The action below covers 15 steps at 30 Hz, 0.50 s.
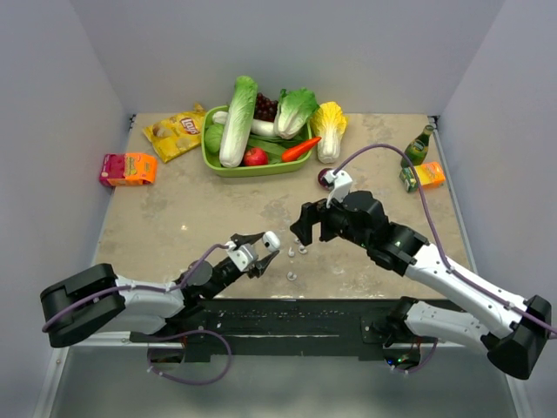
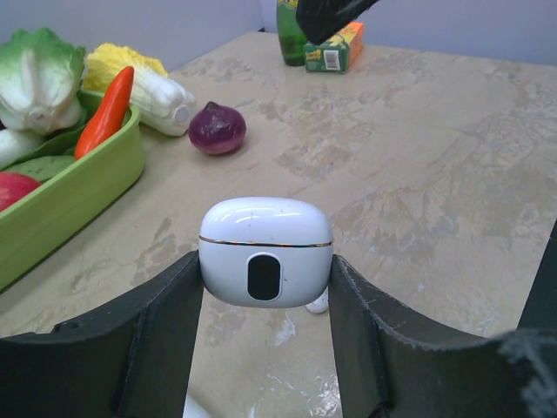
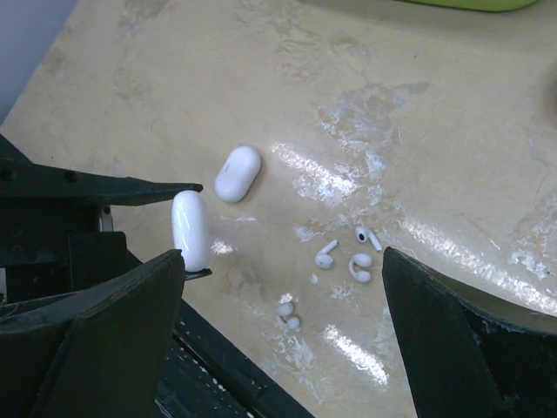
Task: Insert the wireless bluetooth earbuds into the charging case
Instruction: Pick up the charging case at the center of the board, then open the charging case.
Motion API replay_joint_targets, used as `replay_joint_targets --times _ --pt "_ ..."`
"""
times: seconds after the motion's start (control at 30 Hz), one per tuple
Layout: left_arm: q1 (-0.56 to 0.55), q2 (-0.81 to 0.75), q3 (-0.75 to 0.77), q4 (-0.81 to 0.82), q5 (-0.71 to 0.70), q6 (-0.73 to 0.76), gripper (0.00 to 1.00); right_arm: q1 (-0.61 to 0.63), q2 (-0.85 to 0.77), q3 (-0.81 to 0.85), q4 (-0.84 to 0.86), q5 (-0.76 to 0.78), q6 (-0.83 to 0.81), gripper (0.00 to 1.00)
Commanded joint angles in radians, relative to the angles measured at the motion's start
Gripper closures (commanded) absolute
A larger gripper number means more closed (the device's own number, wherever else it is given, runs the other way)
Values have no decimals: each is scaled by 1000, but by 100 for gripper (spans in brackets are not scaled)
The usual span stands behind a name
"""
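Note:
My left gripper (image 1: 258, 250) is shut on the white charging case (image 1: 271, 238), gripping it by its sides a little above the table. In the left wrist view the case (image 2: 265, 252) has its lid closed and its dark oval facing the camera. Several tiny white earbuds (image 1: 297, 251) lie on the table just right of it, with one more (image 1: 291, 277) nearer the front edge. My right gripper (image 1: 305, 228) hangs open and empty above them. The right wrist view shows the earbuds (image 3: 325, 254) (image 3: 359, 266) (image 3: 287, 313) between its fingers and the case (image 3: 191, 228) at left.
A second white oval piece (image 3: 237, 172) lies on the table beyond the held case. A green basket (image 1: 209, 161) of vegetables stands at the back, with a chips bag (image 1: 176, 133), red box (image 1: 128, 168), red onion (image 1: 326, 178), green bottle (image 1: 419, 146) and juice box (image 1: 424, 176) around it.

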Motion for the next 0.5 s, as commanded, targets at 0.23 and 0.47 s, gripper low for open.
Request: replay_joint_targets --times 0.23,0.47 --pt "-4 -38 69 179 110 46 100 28 76 38 92 -188 24 2" --pt "-5 -19 96 122 109 42 100 45 104 50 115 -202 39 2"
